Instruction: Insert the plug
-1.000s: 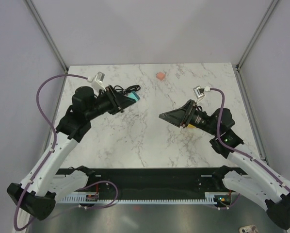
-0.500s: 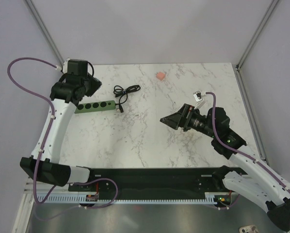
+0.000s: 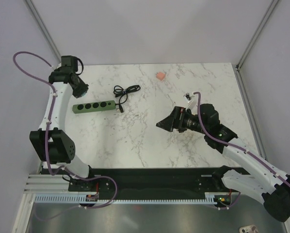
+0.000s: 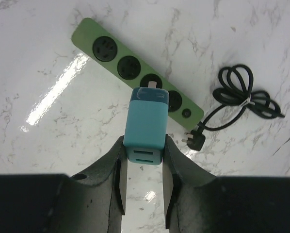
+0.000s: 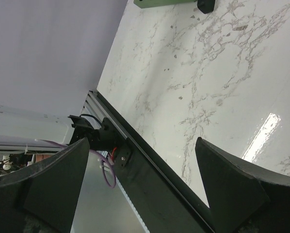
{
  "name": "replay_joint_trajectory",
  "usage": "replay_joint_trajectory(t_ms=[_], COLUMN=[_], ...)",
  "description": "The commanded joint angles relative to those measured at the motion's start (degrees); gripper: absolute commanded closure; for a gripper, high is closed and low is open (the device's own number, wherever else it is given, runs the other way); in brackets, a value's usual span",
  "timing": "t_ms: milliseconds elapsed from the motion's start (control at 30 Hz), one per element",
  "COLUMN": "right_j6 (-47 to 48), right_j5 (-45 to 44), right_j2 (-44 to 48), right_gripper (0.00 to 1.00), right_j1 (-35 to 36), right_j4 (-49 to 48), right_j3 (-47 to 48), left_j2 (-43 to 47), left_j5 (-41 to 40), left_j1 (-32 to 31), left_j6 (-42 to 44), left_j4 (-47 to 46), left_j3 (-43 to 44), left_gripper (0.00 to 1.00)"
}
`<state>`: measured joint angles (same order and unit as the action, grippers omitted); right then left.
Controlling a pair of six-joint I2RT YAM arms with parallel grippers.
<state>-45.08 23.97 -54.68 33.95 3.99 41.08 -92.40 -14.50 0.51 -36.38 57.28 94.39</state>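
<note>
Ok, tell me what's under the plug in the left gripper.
Below the plug lies the green power strip on the marble table. Two sockets show fully; the plug's tip covers part of the strip between the other two.

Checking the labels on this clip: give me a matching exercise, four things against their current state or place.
1. plug
2. green power strip
3. black cable
4. right gripper

A. open, holding nothing
B. clamped in the left gripper
C. coiled beside the strip's end
D. lying flat on the marble table

Pairs: 1-B, 2-D, 3-C, 4-A
</note>
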Motion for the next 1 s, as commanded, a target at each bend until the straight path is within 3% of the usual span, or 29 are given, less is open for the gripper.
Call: replay_joint_trajectory(t_ms=[0,33,200,367,533,967], right_j6=[2.19,2.1,2.1,3.33,3.86,6.05], right_j5=[1.52,1.52,1.96,1.35,0.56,-0.32], right_j2=[-0.08,-0.17,-0.35,-0.96,-2.01,-7.2], right_gripper=[0.02,0.02,0.02,0.02,0.02,0.02], right_j1=[0.06,0.06,-0.03,0.06,0.06,0.06], right_j4=[-0.83,-0.82,-0.65,0.66,1.72,4.97], right_j3=[2.34,2.34,2.42,2.69,3.13,6.29], left_j2=[1.44,0.56,-6.99,-15.17,-17.81,-26.95], left_j5=[4.82,7.01,20.3,18.81,16.1,17.13], left_j1=[5.45,7.9,13.02,13.81,14.69,17.24], left_j6=[-13.6,-18.59,-27.77,-38.57,-47.09,-53.53], left_j4=[0.64,0.56,5.63,16.01,15.94,16.73], left_j3=[0.62,0.36,3.33,9.59,12.03,18.11], left_gripper=[0.98,0.98,0.98,0.98,0.98,0.98])
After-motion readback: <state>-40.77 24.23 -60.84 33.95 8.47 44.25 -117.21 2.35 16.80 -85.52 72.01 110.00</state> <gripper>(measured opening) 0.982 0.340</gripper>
